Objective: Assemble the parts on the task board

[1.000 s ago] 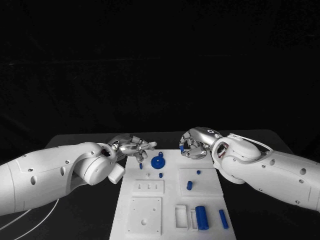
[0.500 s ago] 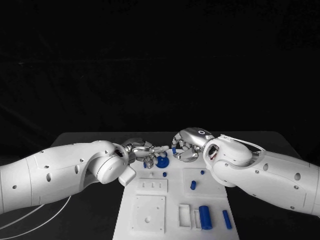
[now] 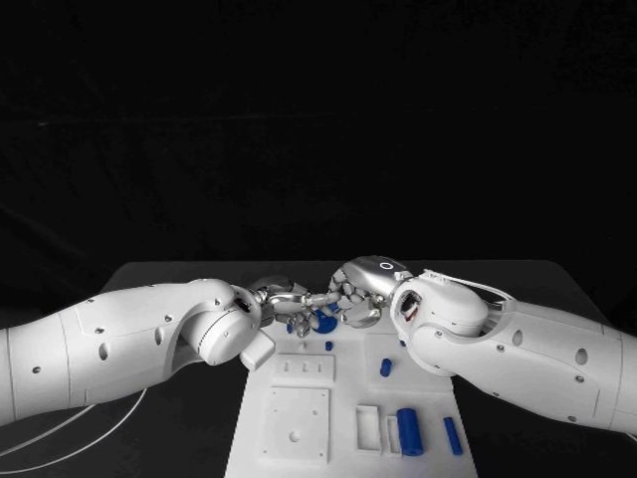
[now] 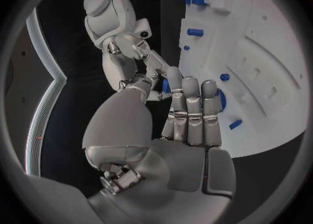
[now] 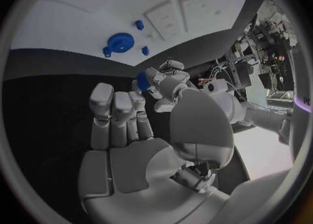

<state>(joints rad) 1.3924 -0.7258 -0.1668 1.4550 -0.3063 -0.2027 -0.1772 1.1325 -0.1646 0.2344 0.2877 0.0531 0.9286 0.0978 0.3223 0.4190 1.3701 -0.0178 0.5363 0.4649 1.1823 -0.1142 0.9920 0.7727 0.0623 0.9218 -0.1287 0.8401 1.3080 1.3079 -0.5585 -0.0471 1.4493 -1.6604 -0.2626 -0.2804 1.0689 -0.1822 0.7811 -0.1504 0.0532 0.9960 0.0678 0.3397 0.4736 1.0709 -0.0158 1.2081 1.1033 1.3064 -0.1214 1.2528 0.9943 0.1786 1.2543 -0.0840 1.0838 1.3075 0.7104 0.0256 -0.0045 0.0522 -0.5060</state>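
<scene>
My two hands meet over the far end of the task board (image 3: pixel 298 393). My right hand (image 3: pixel 359 299) pinches a small blue part (image 5: pixel 141 82) in its fingers. My left hand (image 3: pixel 293 304) reaches for it, fingers bent, holding nothing.

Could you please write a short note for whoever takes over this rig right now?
Right hand: pinches a small blue part above the far end of the task board.
Left hand: fingertips meet the right hand's at that part; I cannot tell whether it grips too.
On the board: blue gear at the far end, short peg and blue piece mid-board, blue cylinder and slim pin at the near end.
Done: unclear which are seated.
Left: place the held part; cylinder and pin look loose.
</scene>
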